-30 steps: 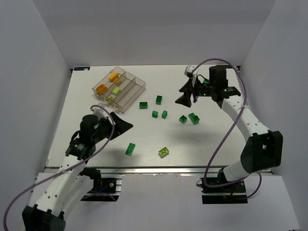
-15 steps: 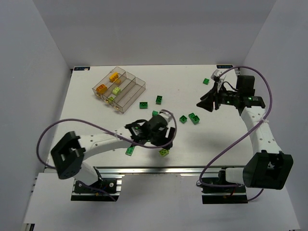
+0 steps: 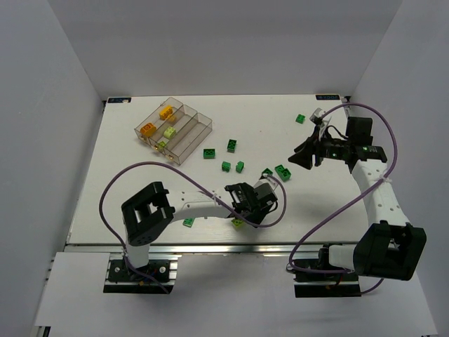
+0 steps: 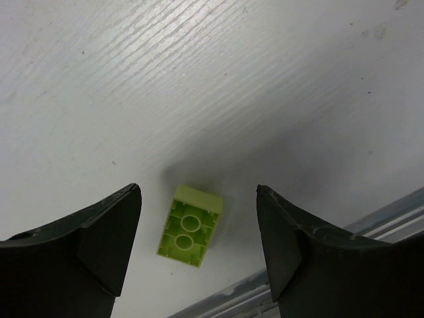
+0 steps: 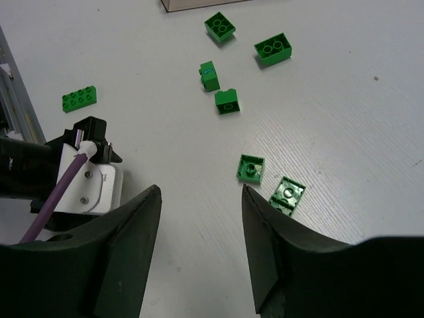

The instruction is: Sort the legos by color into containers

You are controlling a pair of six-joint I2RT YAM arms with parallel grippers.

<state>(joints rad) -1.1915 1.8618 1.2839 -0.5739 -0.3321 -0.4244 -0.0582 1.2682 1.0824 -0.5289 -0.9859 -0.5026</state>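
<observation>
A lime lego (image 4: 190, 225) lies upside down on the white table near the front rail, also seen as the lime lego (image 3: 238, 222) from above. My left gripper (image 4: 197, 192) hovers over it, open, a finger on either side and not touching. My right gripper (image 5: 200, 190) is open and holds nothing, above the table to the right of two dark green legos (image 5: 250, 167) (image 5: 287, 194). From above, the right gripper (image 3: 296, 157) points left. The clear tray of containers (image 3: 199, 133) at the back left holds orange (image 3: 148, 129), yellow (image 3: 167, 111) and lime (image 3: 170, 132) bricks.
Loose dark green legos lie mid-table (image 3: 209, 153) (image 3: 231, 145) (image 3: 226, 166) (image 3: 240, 166), one at the back right (image 3: 300, 119), one near the front (image 3: 189, 222). The metal front rail (image 4: 371, 218) runs just beyond the lime lego. White walls enclose the table.
My left arm has swung from the left side across the front to sit over the lime lego. My right gripper has pulled back to the right, uncovering a dark green lego at the back.
</observation>
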